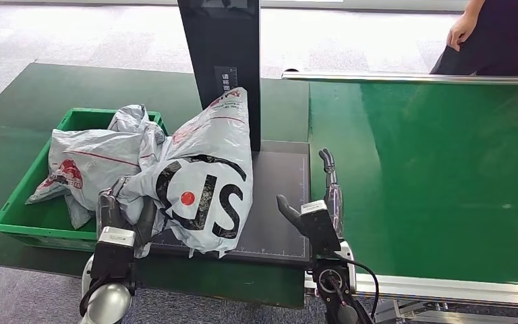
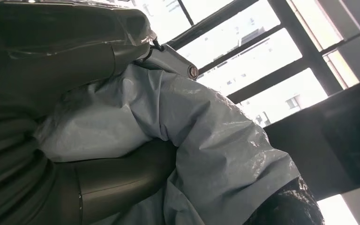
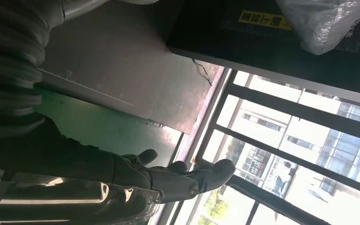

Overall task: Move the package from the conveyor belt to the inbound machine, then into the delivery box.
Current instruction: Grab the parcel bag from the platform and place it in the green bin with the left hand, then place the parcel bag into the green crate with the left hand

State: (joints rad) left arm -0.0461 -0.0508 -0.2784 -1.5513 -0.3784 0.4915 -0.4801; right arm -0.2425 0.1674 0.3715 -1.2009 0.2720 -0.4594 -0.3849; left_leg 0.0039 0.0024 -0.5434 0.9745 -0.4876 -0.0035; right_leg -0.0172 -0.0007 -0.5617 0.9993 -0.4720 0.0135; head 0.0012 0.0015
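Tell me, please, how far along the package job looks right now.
Done: the package is off the conveyor belt and is held above the inbound machine. In hand: the left hand grips it; the right hand is open. Left: placing it into the delivery box.

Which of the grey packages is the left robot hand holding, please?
The package with the big black lettering and red dot, held above the grey platform. The left robot hand grips its edge; the other package lies in the green bin.
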